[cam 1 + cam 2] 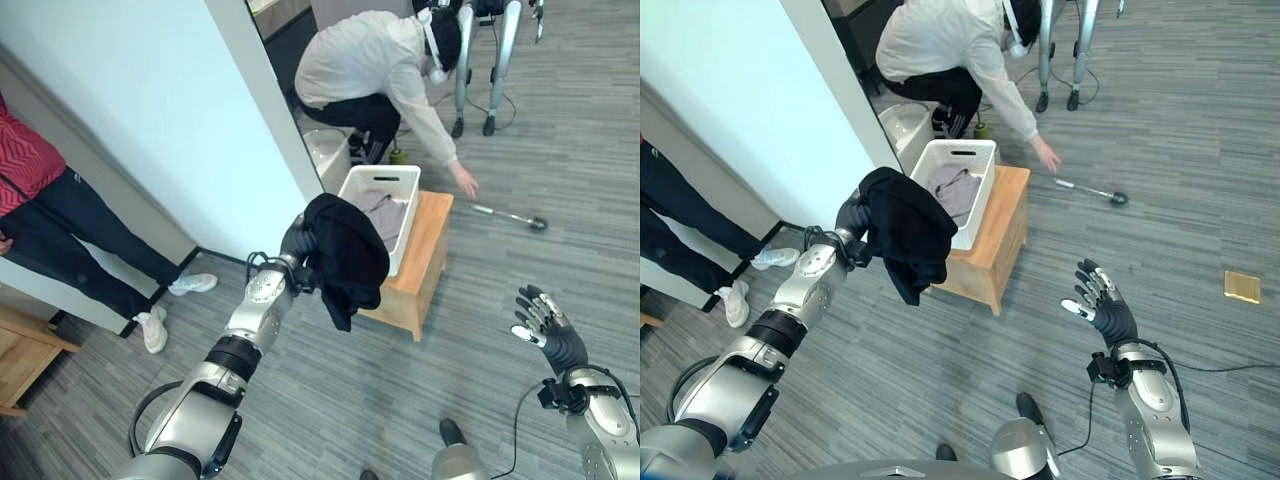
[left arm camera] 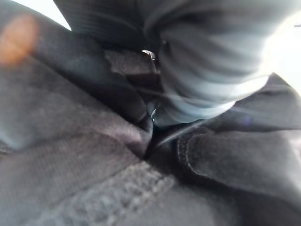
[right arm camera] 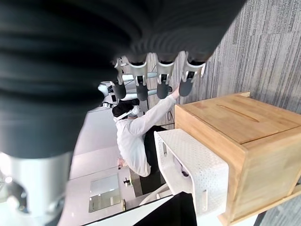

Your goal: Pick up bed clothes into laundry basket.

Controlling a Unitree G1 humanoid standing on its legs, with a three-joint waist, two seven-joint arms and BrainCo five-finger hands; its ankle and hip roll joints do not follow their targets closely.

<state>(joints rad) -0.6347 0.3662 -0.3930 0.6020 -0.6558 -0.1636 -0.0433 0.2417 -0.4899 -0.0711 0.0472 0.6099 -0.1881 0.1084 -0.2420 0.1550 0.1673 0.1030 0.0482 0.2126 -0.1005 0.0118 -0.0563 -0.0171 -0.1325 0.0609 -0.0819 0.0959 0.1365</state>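
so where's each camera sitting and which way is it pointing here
Left eye view: on the head, looking down at the left hand holding a black garment by the white basket.
Right eye view: beside it, same scene, open right hand.
Left wrist view: against the garment.
Right wrist view: past the fingers toward the basket on a wooden stand, shared with the head views.

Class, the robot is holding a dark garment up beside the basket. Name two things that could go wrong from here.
The black garment hangs from the left hand beside the white plastic laundry basket, not over it; released here it may fall on the floor. The crouching person in a white top reaches close by the wooden stool, so a swing could hit them.
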